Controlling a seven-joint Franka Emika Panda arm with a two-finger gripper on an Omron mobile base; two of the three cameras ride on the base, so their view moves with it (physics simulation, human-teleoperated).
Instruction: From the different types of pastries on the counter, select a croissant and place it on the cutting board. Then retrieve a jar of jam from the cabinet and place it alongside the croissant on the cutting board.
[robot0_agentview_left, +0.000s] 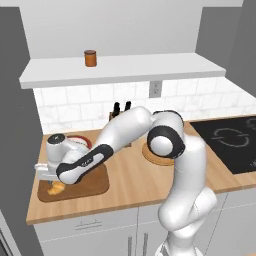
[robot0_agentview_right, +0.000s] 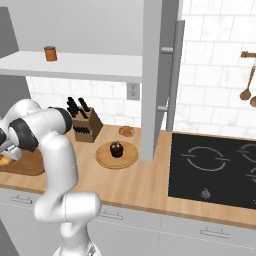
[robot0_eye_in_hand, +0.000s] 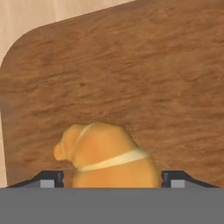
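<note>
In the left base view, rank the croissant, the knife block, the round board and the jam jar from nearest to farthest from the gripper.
1. The croissant, right at the gripper, on the cutting board.
2. The knife block, at the backsplash behind the arm.
3. The round board, on the counter further right.
4. The jam jar, up on the shelf.

Matt grained wood cutting board (robot0_eye_in_hand: 131, 65)

Golden croissant (robot0_eye_in_hand: 109, 157), dk brown cutting board (robot0_eye_in_hand: 144, 65).
</note>
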